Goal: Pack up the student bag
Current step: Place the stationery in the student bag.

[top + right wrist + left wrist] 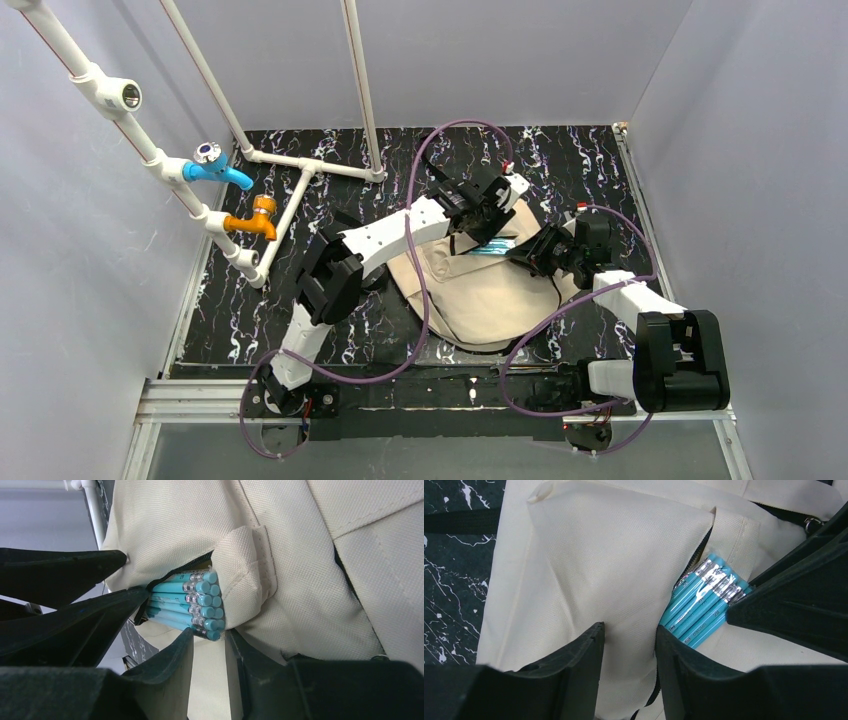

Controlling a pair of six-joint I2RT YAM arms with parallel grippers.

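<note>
The student bag (480,295) is beige and lies flat on the black marbled table (300,340). A bundle of teal pencils (492,249) sticks halfway out of its zip pocket, eraser ends outward (200,600). My left gripper (629,632) is at the pocket mouth: one finger lies on the outer panel and the other by the zip, with a bulging fold of bag fabric (614,555) between them, beside the pencils (704,600). My right gripper (210,637) has its tips at the pencil ends, jaws a narrow gap apart, eraser ends showing between them.
The two grippers crowd each other at the pocket (505,240). A white pipe frame with a blue tap (215,170) and an orange tap (255,220) stands at the back left. Purple cables (420,300) loop over the bag. Grey walls close in both sides.
</note>
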